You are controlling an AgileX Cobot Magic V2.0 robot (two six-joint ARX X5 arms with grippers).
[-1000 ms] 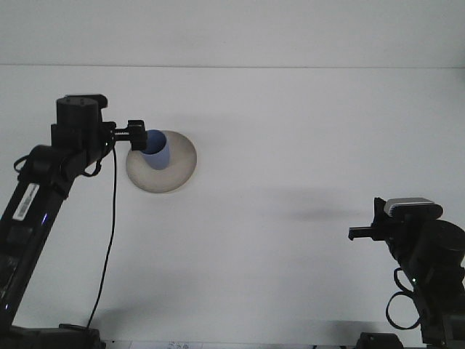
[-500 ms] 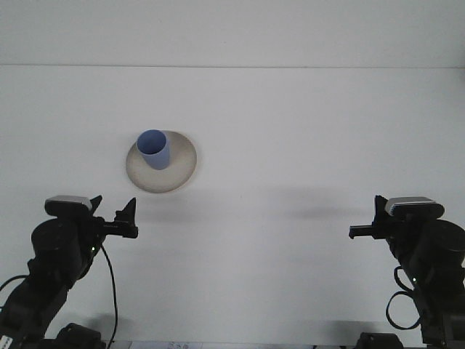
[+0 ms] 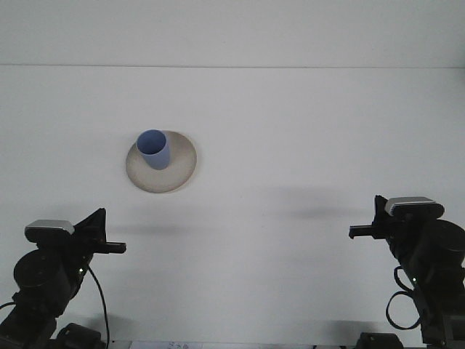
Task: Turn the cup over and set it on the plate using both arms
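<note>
Nearest you, low in the front view, both arms sit folded at the near edge of the bench (image 3: 290,240). Your left gripper (image 3: 109,236) is at the lower left, its dark fingers pointing forward and a little to the right; from this angle you cannot tell how far apart they are, only that nothing is between them. Your right gripper (image 3: 363,222) is at the lower right, pointing inward to the left, and its opening is just as hard to read; it too carries nothing.

Look further out and you find the cup (image 3: 154,149), a blue one, standing upright with its mouth up, so its long axis runs vertical and tips slightly toward the camera in this view. It rests on the plate (image 3: 182,163), a pale round dish, toward the plate's left and far side rather than its centre.

The relation that matters to you: the cup lies ahead of the left gripper and a little to its right, well apart from it, with bare bench between. From the right gripper it lies far off, ahead and across to the left, so the left arm is clearly the nearer one.

Judging by how things lie, the cup looks flipped and set down, and the task seems at or near its end. If you do need to touch the cup again, reach with the left arm, straight forward with a slight drift right, and come at the cup's side wall.
</note>
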